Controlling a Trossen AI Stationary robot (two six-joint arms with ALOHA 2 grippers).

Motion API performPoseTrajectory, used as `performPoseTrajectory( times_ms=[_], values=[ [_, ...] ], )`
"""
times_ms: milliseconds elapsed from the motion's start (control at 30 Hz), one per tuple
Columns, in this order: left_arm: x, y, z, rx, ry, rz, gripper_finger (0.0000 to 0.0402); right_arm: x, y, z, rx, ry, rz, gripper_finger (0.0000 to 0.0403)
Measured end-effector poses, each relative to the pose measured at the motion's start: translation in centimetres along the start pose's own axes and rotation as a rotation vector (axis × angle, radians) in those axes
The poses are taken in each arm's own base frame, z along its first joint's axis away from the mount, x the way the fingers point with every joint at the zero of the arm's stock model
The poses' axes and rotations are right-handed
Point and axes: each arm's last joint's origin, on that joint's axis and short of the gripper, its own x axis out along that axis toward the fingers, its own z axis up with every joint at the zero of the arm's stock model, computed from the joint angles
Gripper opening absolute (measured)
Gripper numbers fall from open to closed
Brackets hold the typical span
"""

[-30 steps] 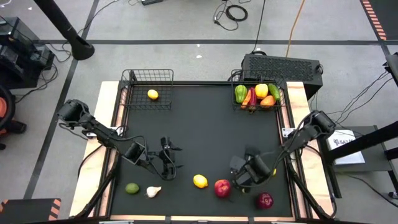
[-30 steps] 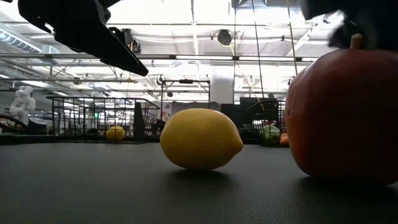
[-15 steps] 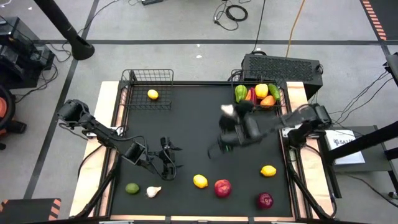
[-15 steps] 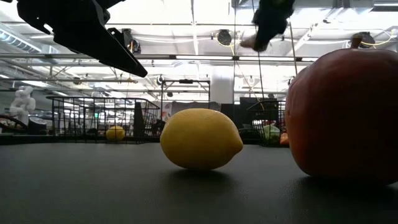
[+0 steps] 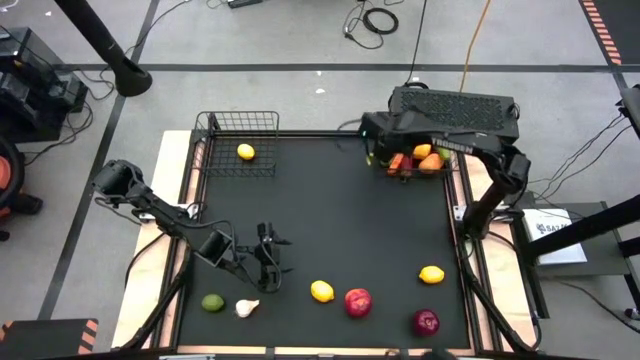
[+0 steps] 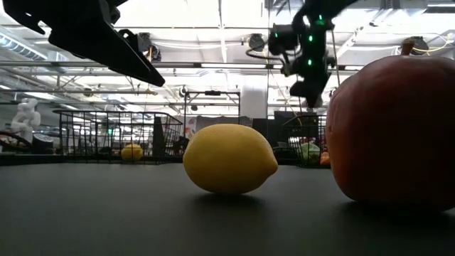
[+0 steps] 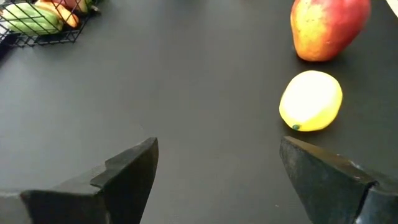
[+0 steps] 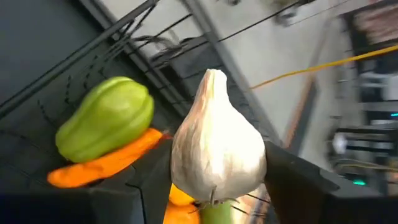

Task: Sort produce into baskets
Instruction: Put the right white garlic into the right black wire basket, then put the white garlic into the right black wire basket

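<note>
My right gripper (image 5: 376, 148) hangs over the far-left corner of the right wire basket (image 5: 447, 168) at the table's far right, shut on a white garlic (image 8: 217, 149). Below it in that basket lie a green pepper (image 8: 106, 127) and an orange carrot (image 8: 102, 165). My left gripper (image 5: 270, 256) stands open above the mat at near left, short of a lemon (image 7: 311, 101) and a red apple (image 7: 329, 28). The left basket (image 5: 238, 130) holds one lemon (image 5: 245, 152). My right gripper pinches the garlic's bulb by its two opposite sides (image 8: 180, 165) between its two fingers (image 8: 292, 180). The garlic's pointed tip (image 8: 214, 76) points away from the wrist. It is lifted clear, above the produce in the right basket.
On the mat near the front edge lie a lime (image 5: 212, 302), a second garlic (image 5: 246, 308), a lemon (image 5: 321, 291), two apples (image 5: 357, 301) (image 5: 426, 322) and another lemon (image 5: 432, 274). A black perforated box (image 5: 455, 105) stands behind the right basket.
My right gripper has swung from the near right of the mat, by the apples, up and toward the far edge to the right basket, turning as it went and carrying the garlic clear of the table. A lemon it covered now shows.
</note>
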Motion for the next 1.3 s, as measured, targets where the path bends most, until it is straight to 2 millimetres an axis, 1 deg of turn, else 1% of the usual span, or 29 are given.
performPoseTrajectory(
  times_ms=[133,267,367,533,633,733,800,867,933,1000,1067,1133,1233,1300],
  values=[
    [0.0,0.0,0.0,-0.002,0.000,-0.002,0.0343,3.4,-1.1,0.3,-0.012,0.005,0.076,0.0217],
    [0.0,0.0,0.0,-0.021,0.004,-0.002,0.0343,5.4,-2.1,-0.2,-0.027,0.038,0.066,0.0221],
    [0.0,0.0,0.0,-0.023,0.004,-0.002,0.0343,6.0,-2.6,-0.5,-0.055,0.066,0.054,0.0236],
    [0.0,0.0,0.0,-0.044,0.000,-0.003,0.0343,6.6,-3.1,-0.5,-0.050,0.067,0.043,0.0278],
    [-0.1,-0.1,0.0,-0.073,0.001,-0.010,0.0343,6.6,-3.1,-0.6,-0.053,0.074,0.043,0.0299],
    [-0.2,-0.5,-0.1,-0.069,0.005,-0.039,0.0343,6.1,-2.6,-0.6,-0.044,0.071,0.049,0.0312],
    [-0.4,-0.8,-0.2,-0.061,0.004,-0.050,0.0343,5.0,-2.3,-0.9,-0.045,0.059,0.062,0.0316],
    [-0.6,-1.1,-0.1,-0.052,0.007,-0.059,0.0343,3.0,-2.0,-1.0,-0.030,0.004,0.073,0.0317],
    [-1.1,-1.5,0.2,-0.043,0.011,-0.071,0.0343,0.5,-2.1,-1.5,-0.003,-0.066,0.092,0.0317],
    [-1.7,-1.9,0.6,-0.045,0.022,-0.089,0.0343,-2.6,-2.2,-2.2,0.049,-0.164,0.125,0.0317],
    [-2.7,-2.2,1.0,-0.054,0.051,-0.125,0.0343,-6.0,-2.5,-3.5,0.122,-0.269,0.181,0.0318],
    [-3.6,-2.6,1.1,-0.086,0.091,-0.185,0.0343,-9.2,-2.7,-5.0,0.199,-0.363,0.288,0.0318],
    [-4.8,-3.6,0.4,-0.151,0.181,-0.284,0.0343,-13.0,-2.3,-7.3,0.269,-0.452,0.481,0.0318],
    [-5.3,-4.1,-0.4,-0.193,0.243,-0.284,0.0343,-15.1,-1.5,-8.6,0.274,-0.496,0.569,0.0318]
  ],
)
